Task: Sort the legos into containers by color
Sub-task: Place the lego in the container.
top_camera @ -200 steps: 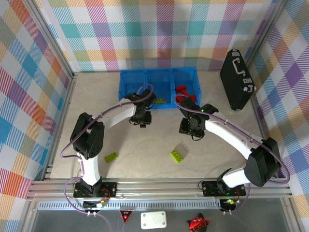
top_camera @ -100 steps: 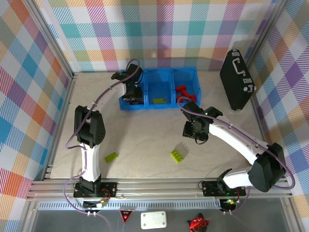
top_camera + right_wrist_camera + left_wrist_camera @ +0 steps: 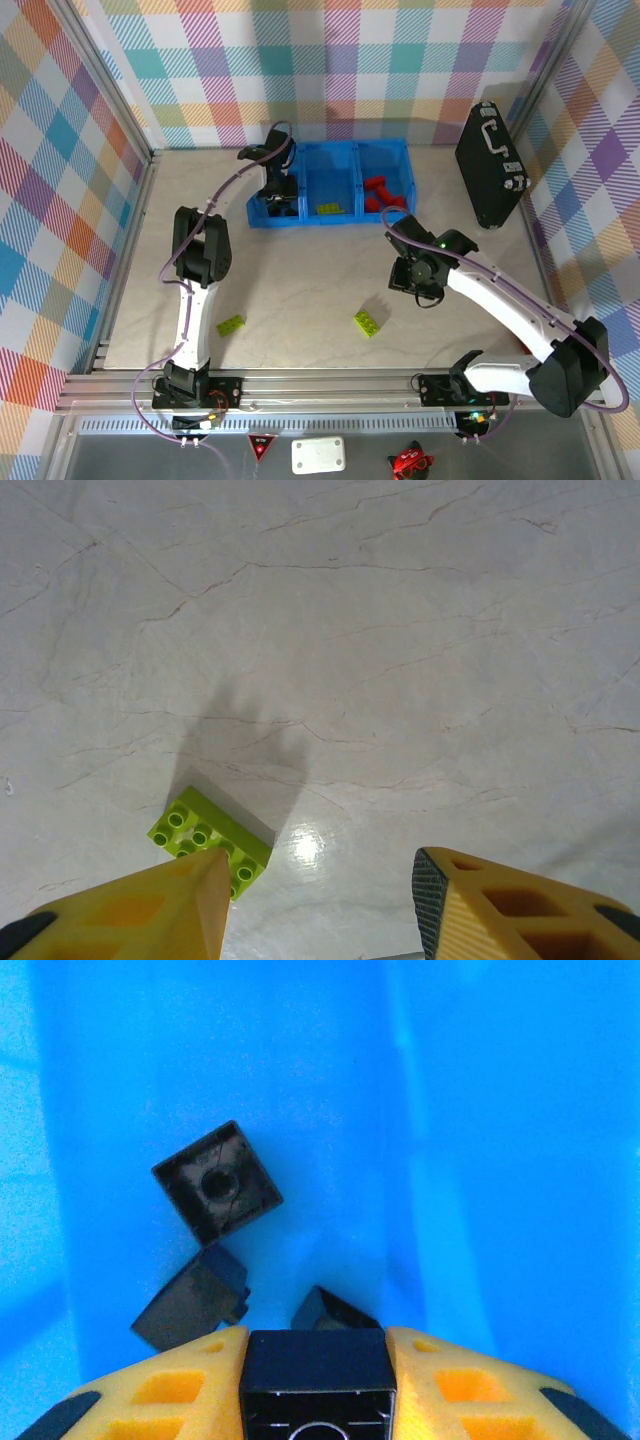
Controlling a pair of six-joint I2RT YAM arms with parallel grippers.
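Since 1 s ago: L arm swung over the bin, R arm backed off twd the table.

Top: left gripper [image 3: 280, 197] is in the left compartment [image 3: 257, 178]; right gripper [image 3: 420, 290] is near a lime brick [image 3: 367, 322].

L wrist: jaws pinch a black cube [image 3: 318, 1365] above three loose black cubes [image 3: 217, 1182] (correct bay). Drop-off step; next, open up.

R wrist: fingers half-parted, empty. Probably shift left onto the brick, then descend.

My left arm [image 3: 205, 255] is stretched far forward and up, wrist tipped down. Left gripper [image 3: 318, 1338] points straight down, jaws clamped on a small black brick [image 3: 318, 1365]. My right arm [image 3: 500, 310] is bent at the elbow out to the right, forearm angled in toward mid-table. Right gripper [image 3: 322, 875] faces down, fingers [image 3: 470, 900] spread apart and gripping nothing, hanging off the surface.
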